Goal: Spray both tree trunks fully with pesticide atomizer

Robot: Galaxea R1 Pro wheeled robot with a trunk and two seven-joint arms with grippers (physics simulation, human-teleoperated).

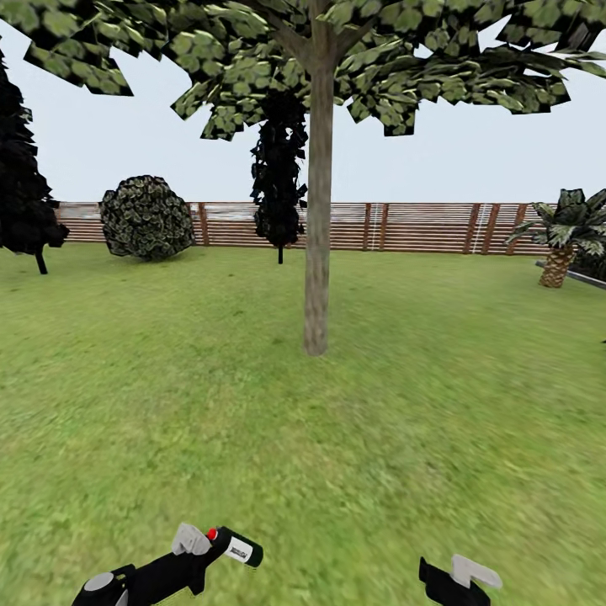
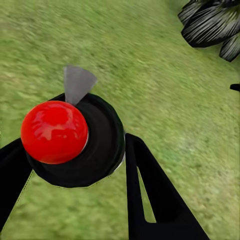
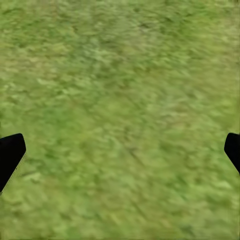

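Pesticide atomizer (image 1: 231,547) found off the lawn (image 1: 421,438), clamped in left hand (image 1: 195,549) low in head view; dark bottle with white label, red nozzle cap toward the hand, body pointing ahead and to the right. In left wrist view, red cap (image 2: 54,131) and black collar seated between the two black fingers (image 2: 150,195), pressed against both. Right hand (image 1: 461,579) spread wide, nothing in it; fingertips at opposite borders of right wrist view, grass (image 3: 120,100) between. Pick-up judged complete; step in hand judged to be the approach to the first tree. Tree trunk (image 1: 317,210) straight ahead, well apart from both hands, mottled grey-brown, bare, no visible coating. Next move judged to call for closing in on the trunk, raising the atomizer, aiming its outlet at the bark, then sweeping from base to canopy. Second tree not identified; dark cypress-like tree (image 1: 279,168) behind the trunk, round bush (image 1: 146,217) by the slat fence (image 1: 421,227), palm-like plant (image 1: 562,236) at far right. Canopy cropped by top edge. Spray outlet direction hard to make out; label text unreadable. Wrist pictures blurred.
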